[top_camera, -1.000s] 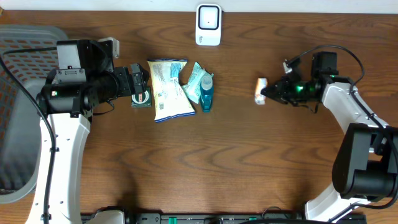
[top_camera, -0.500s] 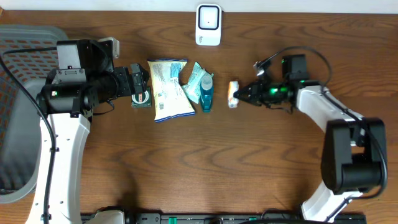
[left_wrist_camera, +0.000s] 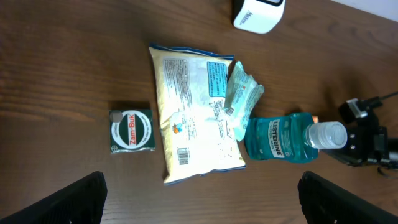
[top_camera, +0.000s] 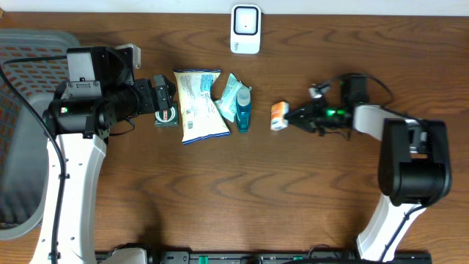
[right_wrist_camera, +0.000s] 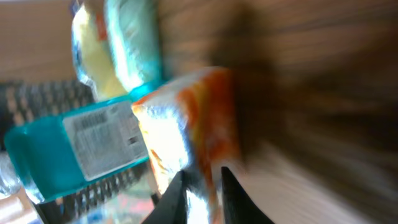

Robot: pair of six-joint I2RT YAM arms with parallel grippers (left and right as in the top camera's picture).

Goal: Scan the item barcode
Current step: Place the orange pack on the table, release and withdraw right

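Risking tipping the orange box (top_camera: pixel 278 116) into the mouthwash bottle (top_camera: pixel 243 111) by a careless pull of the right pincer (top_camera: pixel 291 116), grip impossible to tell; left pincer (left_wrist_camera: pixel 199 186) spread wide.

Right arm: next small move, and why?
Probably open the right gripper wide and back away: the box looks set down near the bottle, fingertips close at it. The blurred wrist view doesn't show whether it's released.

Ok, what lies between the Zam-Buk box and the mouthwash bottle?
The pale yellow bag, a teal packet on its edge, lies between Zam-Buk box and mouthwash bottle; left wrist view shows it.
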